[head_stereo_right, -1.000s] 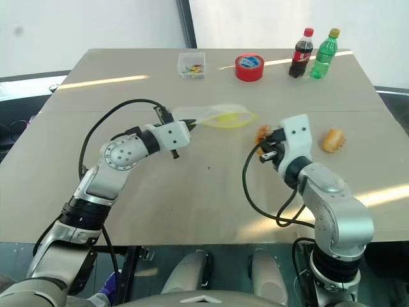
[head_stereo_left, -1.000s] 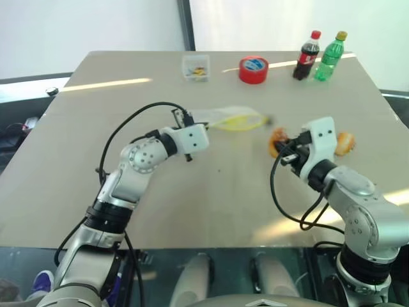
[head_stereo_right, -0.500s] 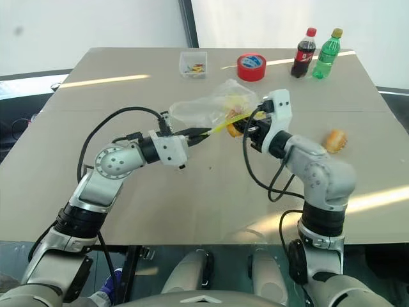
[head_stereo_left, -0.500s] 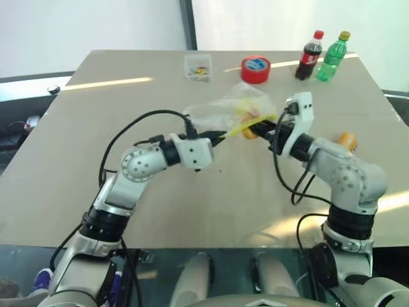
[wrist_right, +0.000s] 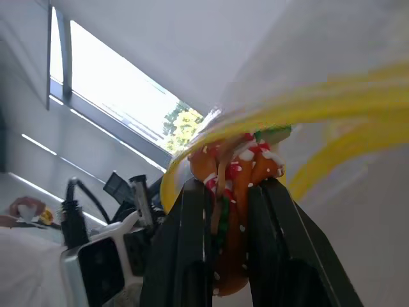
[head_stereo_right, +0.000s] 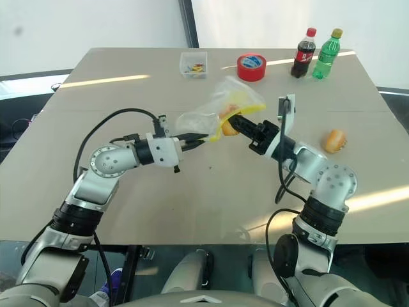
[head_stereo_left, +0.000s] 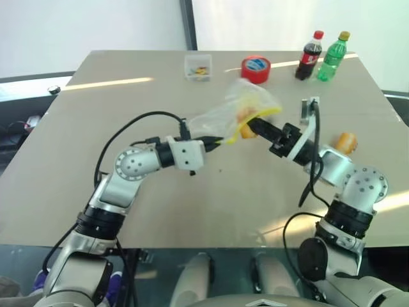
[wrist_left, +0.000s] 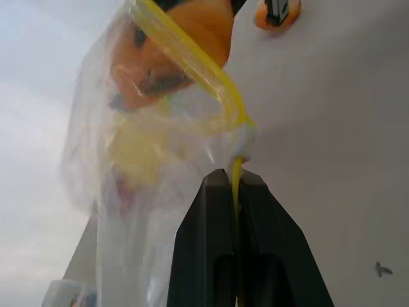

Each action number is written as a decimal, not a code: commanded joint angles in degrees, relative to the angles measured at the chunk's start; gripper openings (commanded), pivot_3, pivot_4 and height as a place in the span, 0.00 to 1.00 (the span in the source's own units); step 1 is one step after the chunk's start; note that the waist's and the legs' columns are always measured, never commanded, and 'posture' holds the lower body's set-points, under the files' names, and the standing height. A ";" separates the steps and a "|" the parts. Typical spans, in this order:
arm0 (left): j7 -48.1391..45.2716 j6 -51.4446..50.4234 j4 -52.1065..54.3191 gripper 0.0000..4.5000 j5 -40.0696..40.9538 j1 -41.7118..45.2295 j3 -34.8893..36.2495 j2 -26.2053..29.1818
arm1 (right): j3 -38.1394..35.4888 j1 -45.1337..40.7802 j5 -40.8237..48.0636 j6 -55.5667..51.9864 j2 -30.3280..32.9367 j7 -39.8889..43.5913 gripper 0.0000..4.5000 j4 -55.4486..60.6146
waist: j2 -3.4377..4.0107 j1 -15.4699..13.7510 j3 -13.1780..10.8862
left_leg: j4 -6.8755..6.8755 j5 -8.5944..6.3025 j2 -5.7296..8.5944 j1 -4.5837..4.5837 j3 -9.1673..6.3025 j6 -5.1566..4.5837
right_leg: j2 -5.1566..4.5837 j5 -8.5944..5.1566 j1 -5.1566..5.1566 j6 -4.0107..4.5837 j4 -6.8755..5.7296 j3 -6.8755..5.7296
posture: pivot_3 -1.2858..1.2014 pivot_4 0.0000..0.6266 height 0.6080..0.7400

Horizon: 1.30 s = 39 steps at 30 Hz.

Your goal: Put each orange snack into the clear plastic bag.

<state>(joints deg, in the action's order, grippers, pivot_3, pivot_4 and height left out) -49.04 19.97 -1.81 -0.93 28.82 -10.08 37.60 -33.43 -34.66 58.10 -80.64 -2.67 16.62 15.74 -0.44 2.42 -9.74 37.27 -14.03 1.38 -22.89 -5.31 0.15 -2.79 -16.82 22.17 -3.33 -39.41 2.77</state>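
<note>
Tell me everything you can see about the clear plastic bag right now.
The clear plastic bag is thin, crinkly and see-through, with a yellow seal strip along its mouth. It is lifted off the table, not lying flat. The left gripper is shut on the strip at one corner. The mouth faces the right gripper, which pushes an orange snack it is holding into the opening.

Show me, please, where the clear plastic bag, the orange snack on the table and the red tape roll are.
clear plastic bag (head_stereo_left: 220, 115): left eye view, its crinkled middle.
orange snack on the table (head_stereo_left: 346, 141): left eye view, its top.
red tape roll (head_stereo_right: 251, 66): right eye view, its outer side.
</note>
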 commanded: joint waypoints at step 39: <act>5.72 8.43 -11.06 0.00 -7.95 7.26 0.16 -4.26 | 33.30 10.20 -20.85 29.36 13.10 -6.36 0.86 1.54 | 0.01 0.03 -0.02 | -0.03 0.00 0.01 -0.01 0.16 -0.01 | 0.07 0.00 0.12 -0.01 0.00 0.17 | 0.52 0.24 1.00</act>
<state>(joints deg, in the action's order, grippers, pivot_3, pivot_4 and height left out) -45.93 31.34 -13.27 -8.83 34.73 -11.81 33.73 -1.10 -24.92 39.22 -53.28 9.13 8.81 12.85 -0.43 2.45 -9.75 37.25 -14.03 1.39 -22.92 -5.18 0.15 -2.73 -16.83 22.29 -3.35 -39.42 2.92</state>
